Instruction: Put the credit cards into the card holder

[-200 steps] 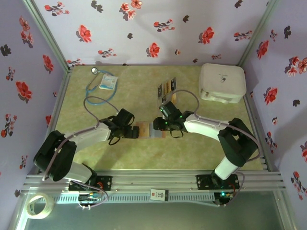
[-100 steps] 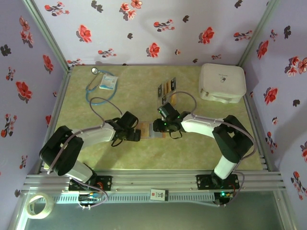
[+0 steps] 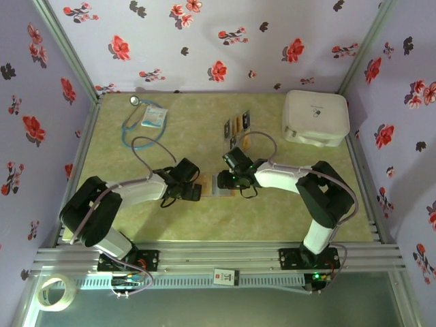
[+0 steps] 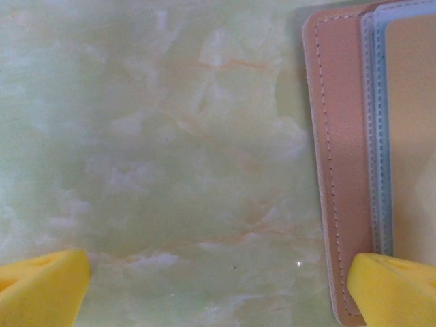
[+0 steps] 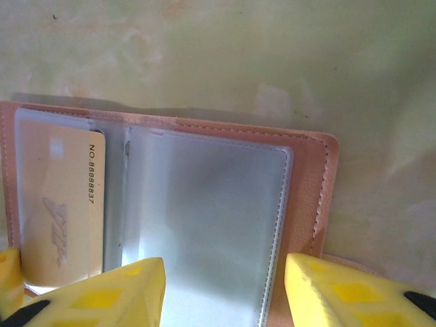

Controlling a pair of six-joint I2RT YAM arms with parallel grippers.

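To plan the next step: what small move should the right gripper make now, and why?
Probably keep the right gripper low and move it left along the holder before closing on it. Its jaws are apart and empty, one card sits inside, and the pocket beside it is empty.

Brown card holder (image 5: 308, 197) w/ grey pockets (image 5: 211, 218); 1 yellow card (image 5: 61, 218).

You are working in a robotics lab test cell. Lilac flower-printed wall panels (image 3: 204, 41) box in a green marbled tabletop (image 3: 197, 116). Silver aluminium extrusion rails (image 3: 218, 257) frame the near edge, and the white-and-black left arm (image 3: 129, 192) and right arm (image 3: 279, 177) are bolted there.
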